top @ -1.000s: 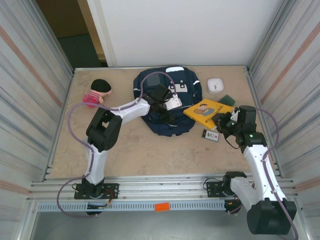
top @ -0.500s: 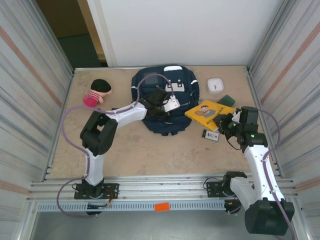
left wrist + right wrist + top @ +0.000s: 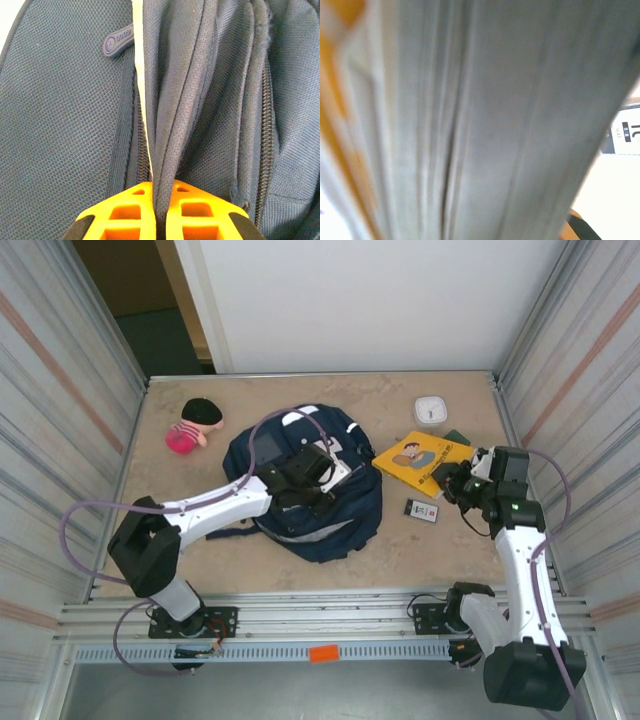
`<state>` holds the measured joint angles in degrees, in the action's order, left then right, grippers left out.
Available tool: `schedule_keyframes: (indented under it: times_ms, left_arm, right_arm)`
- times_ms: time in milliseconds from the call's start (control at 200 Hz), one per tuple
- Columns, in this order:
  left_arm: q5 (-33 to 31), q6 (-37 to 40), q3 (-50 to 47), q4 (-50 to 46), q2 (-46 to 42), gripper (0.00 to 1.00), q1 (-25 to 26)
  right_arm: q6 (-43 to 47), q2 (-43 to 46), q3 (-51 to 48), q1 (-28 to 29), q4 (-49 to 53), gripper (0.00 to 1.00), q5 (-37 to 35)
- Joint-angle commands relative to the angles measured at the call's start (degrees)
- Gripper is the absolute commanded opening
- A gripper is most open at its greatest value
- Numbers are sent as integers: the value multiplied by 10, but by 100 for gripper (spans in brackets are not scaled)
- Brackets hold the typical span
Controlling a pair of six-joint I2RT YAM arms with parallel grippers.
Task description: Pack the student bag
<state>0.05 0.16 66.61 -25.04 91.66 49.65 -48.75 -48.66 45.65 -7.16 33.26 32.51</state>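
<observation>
You have bare bench (image 3: 420, 560) along the 6 o'clock edge, and ribbed metal walls (image 3: 60, 440) close in both sides. The student bag (image 3: 330, 515), a large navy-blue fabric backpack with white stripes, lies rumpled at centre. The left claw (image 3: 160, 220) is closed, pinching a fold of it. The right claw (image 3: 445, 480) clamps the flat yellow picture book (image 3: 415, 455) at 3 o'clock. You have one bag, one book, one pink doll with black hair (image 3: 193, 426), one small white square device (image 3: 430, 408) and one small dark card (image 3: 421, 509).
</observation>
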Motion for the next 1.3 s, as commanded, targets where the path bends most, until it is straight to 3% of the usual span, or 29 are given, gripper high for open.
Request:
schedule_keyframes:
  times_ms: [0, 261, 416, 511, 586, 707, 817, 1062, 1293]
  left_arm:
    - [-1, -79, 6, 22, -58, 0, 0]
    - [54, -87, 56, 25, -115, 0, -49]
    - [119, -118, 73, 47, -133, 0, -91]
    - [162, -142, 78, 65, -135, 0, -115]
    - [176, -153, 84, 72, -134, 0, -128]
    - [207, -168, 87, 90, -134, 0, -146]
    - [242, -194, 82, 122, -130, 0, -162]
    - [270, -191, 91, 127, -123, 0, -167]
    - [286, -193, 92, 134, -119, 0, -175]
  right_arm:
    - [24, 47, 38, -6, 25, 0, -35]
    - [46, 116, 81, -6, 157, 0, -118]
    - [20, 158, 42, 2, 152, 0, -51]
    - [-41, 187, -15, 37, 59, 0, 2]
    - [-79, 200, -50, 82, -9, 0, 1]
    - [-132, 198, -94, 188, -102, 0, -69]
    - [-198, 178, -158, 284, -245, 0, -150]
    - [-234, 49, -207, 453, -459, 0, -349]
    - [-237, -156, -153, 505, -635, 0, -357]
